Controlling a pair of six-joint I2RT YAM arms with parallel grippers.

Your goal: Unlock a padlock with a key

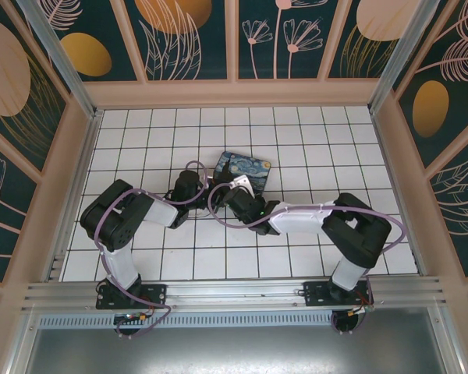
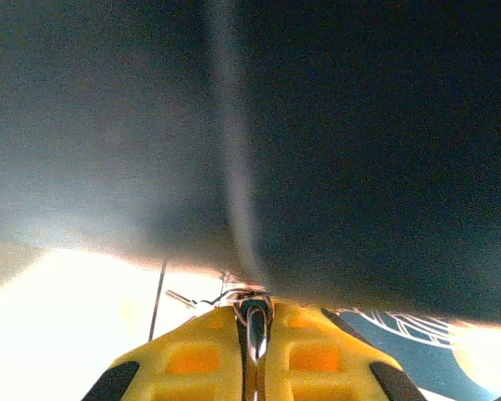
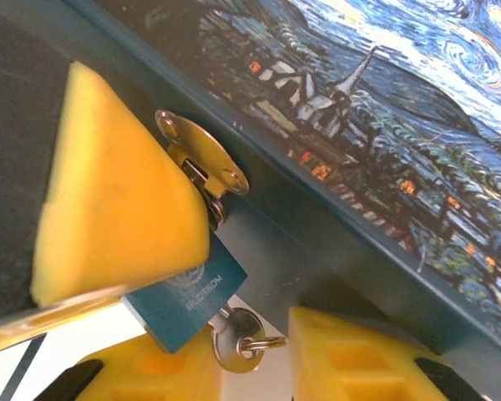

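Padlock (image 3: 188,296) hangs from the brass hasp (image 3: 202,159) on a side wall of the starry-night box (image 3: 376,109), which rests on the tiled surface (image 1: 312,148). Key (image 3: 232,338) is seated in the padlock's lower end, below the box's hasp. Left pincer (image 2: 255,317): clenched on the padlock's top, against the box wall. Right pincer (image 3: 242,351): released, fingers apart on either side of the key, just below the box.

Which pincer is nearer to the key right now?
Right. The key, stuck in the padlock, sits between the open fingers of the right pincer; the left pincer is clamped higher up, at the shackle end.
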